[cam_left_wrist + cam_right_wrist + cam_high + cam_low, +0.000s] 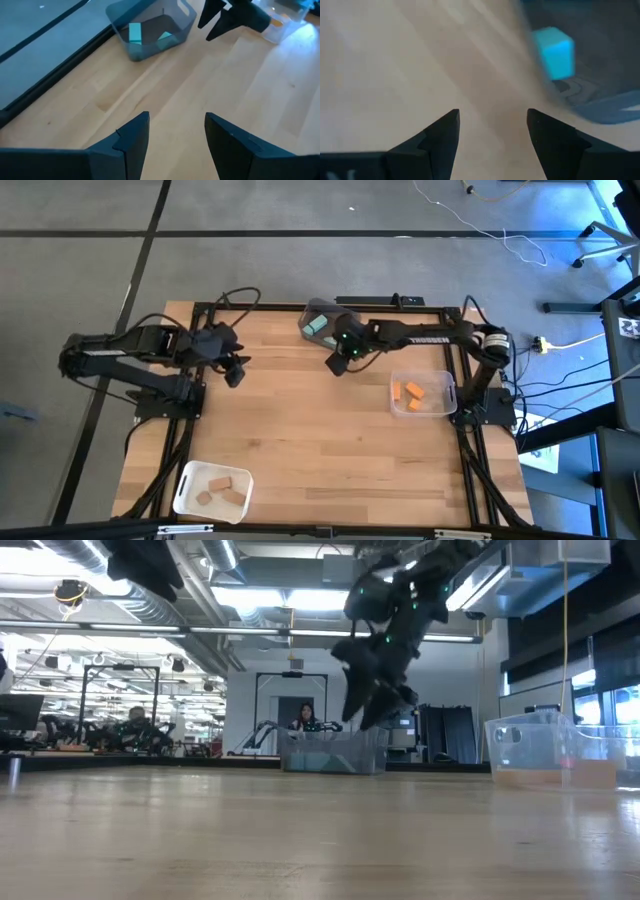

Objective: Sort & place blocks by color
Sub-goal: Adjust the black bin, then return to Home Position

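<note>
Right tool [337,366] open, empty — beside grey bin [312,313]; teal blocks [318,327] inside, axis unclear. Left tool [236,372] open, empty.

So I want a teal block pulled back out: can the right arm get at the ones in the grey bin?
Probably yes: the right gripper hangs open beside the grey bin, whose top is open, with teal blocks uncovered inside.

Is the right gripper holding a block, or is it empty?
Empty. The right gripper is open, with only bare table between its fingers; teal blocks already lie in the grey bin.
</note>
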`<state>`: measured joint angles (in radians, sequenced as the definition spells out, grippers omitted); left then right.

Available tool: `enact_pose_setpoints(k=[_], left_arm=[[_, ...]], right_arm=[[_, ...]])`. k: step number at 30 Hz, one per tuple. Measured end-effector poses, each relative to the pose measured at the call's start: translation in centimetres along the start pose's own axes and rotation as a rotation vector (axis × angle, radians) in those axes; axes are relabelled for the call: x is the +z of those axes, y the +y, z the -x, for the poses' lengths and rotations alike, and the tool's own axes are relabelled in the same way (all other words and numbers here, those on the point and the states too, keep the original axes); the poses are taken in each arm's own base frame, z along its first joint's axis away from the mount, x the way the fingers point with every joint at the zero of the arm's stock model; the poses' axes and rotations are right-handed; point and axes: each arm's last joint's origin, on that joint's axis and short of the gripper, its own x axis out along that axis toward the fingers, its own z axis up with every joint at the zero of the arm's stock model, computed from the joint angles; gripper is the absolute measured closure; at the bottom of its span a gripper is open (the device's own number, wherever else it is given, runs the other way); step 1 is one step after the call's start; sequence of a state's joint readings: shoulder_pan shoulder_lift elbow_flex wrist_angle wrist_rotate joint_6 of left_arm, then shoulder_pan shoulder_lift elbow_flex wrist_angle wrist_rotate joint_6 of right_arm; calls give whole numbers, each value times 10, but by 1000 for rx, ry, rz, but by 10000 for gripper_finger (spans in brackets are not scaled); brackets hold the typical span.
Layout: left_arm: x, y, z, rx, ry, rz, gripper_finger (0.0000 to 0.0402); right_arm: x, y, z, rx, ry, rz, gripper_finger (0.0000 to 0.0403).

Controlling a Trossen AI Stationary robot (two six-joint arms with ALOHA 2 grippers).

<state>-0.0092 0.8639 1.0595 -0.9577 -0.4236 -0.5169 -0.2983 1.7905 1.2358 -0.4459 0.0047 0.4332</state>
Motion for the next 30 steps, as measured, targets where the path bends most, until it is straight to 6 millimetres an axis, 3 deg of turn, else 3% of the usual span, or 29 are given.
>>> enact_pose_setpoints(k=[5, 12, 20, 25, 30], left_arm=[[2, 5, -2, 30, -6, 54, 218], [6, 11, -4, 41, -1, 94, 218], [8, 16, -6, 66, -6, 107, 218], [8, 17, -6, 70, -3, 32, 218], [6, 19, -1, 67, -7, 13, 218]], right_arm=[[3, -23, -13, -58, 37, 5, 171], [13, -45, -11, -199, -25, 32, 171], [23, -57, -6, -129, -17, 80, 171], [52, -42, 27, 42, -114, 164, 171], [68, -29, 60, 192, -116, 263, 171]])
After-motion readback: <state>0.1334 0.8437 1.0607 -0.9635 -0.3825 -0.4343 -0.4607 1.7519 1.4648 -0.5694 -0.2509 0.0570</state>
